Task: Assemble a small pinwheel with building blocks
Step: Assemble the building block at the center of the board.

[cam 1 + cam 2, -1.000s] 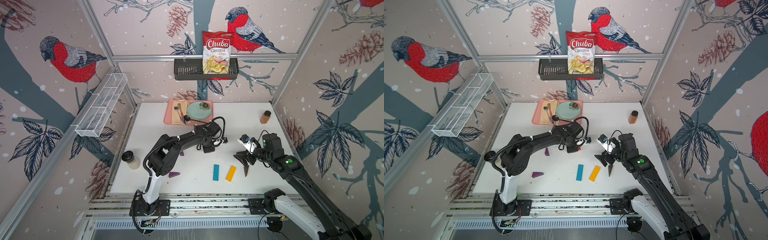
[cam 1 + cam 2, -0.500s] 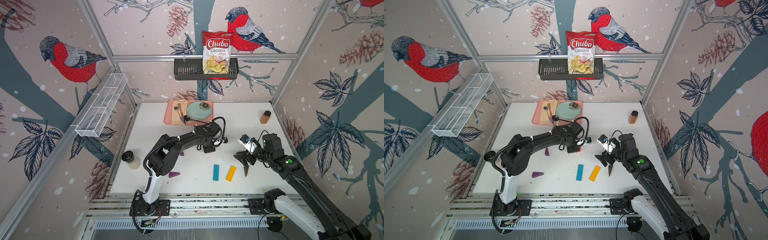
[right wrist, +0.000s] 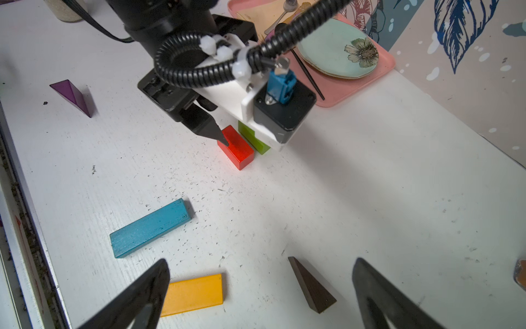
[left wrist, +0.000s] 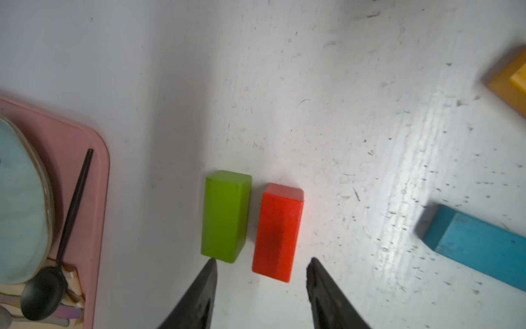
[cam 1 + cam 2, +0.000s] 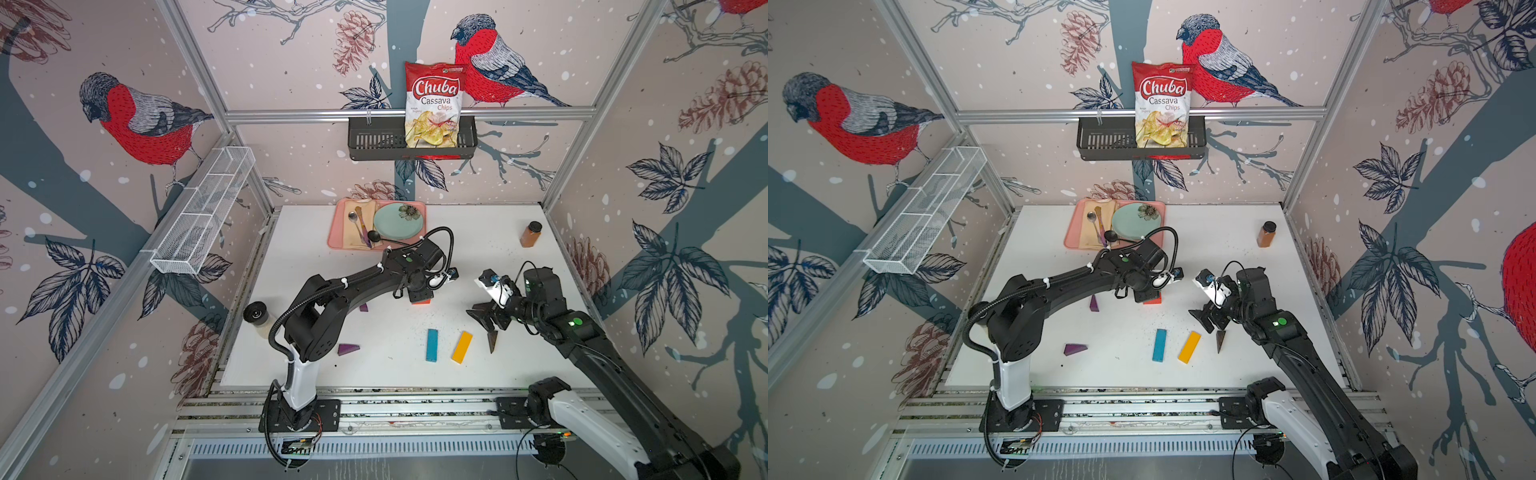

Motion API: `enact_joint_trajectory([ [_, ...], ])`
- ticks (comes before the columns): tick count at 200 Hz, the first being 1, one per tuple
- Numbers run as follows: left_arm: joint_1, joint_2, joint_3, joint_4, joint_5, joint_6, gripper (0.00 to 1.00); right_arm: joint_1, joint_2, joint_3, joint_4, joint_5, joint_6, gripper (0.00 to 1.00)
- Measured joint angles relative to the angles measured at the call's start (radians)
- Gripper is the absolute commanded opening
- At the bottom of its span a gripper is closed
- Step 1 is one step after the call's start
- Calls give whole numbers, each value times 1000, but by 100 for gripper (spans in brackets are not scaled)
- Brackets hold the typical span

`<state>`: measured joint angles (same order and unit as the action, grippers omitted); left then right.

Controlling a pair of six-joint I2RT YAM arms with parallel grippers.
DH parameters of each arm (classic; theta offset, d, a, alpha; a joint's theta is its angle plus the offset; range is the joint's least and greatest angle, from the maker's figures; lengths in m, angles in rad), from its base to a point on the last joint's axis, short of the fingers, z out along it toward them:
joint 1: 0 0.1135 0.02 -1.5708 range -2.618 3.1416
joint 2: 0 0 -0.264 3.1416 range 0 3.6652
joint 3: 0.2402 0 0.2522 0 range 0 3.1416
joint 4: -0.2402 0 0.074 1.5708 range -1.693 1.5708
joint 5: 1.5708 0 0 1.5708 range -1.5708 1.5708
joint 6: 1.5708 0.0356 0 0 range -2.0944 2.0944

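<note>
I had the left gripper [image 4: 262, 265] low over the table [image 5: 478, 232] with its jaws parted and nothing clamped. The near end of the red brick [image 4: 277, 232] lay flat just ahead of the gap between its fingers, with daylight on both sides of it. The green brick [image 4: 225, 216] lay parallel to the red one, just beside it with a thin gap between them. It was on the side of the gripper nearer the pink tray [image 4: 96, 171]. One fingertip stood right at the green brick's near corner, and I could not tell whether it touched.

Off the other side of that gripper, well apart from it, lay the blue bar [image 4: 478, 250] and, farther out, the yellow bar [image 4: 509, 82].

The right gripper [image 3: 260, 260] hung above the table with its jaws spread wide and held nothing. The dark brown wedge [image 3: 310, 284] lay on the table under the space between its fingers. The yellow bar sat beside one finger, and the blue bar was a little ahead of that.

In a top view, one purple wedge [image 5: 1094, 303] lay behind the left gripper beside its forearm. Another purple wedge [image 5: 1075, 348] lay farther back, near that arm's base. The blocks were loose pieces, with no pinwheel formed.
</note>
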<state>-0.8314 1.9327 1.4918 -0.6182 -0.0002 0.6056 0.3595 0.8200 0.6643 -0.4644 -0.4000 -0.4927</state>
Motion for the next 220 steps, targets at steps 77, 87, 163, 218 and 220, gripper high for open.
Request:
enact_joint_trajectory([
  [77, -10, 17, -96, 70, -96, -29, 56, -1, -3, -11, 2, 0, 3, 99],
  [87, -10, 33, -85, 83, -107, -29, 56, -1, -3, -11, 2, 0, 3, 99],
  [163, -10, 85, -45, 127, -134, -28, 57, -1, -6, -11, 2, 0, 2, 100],
  [218, -10, 89, -45, 134, -157, -22, 57, -2, 6, -10, 2, 0, 1, 100],
  [220, -10, 89, -45, 134, -158, -22, 58, -2, 6, -10, 2, 0, 1, 99],
])
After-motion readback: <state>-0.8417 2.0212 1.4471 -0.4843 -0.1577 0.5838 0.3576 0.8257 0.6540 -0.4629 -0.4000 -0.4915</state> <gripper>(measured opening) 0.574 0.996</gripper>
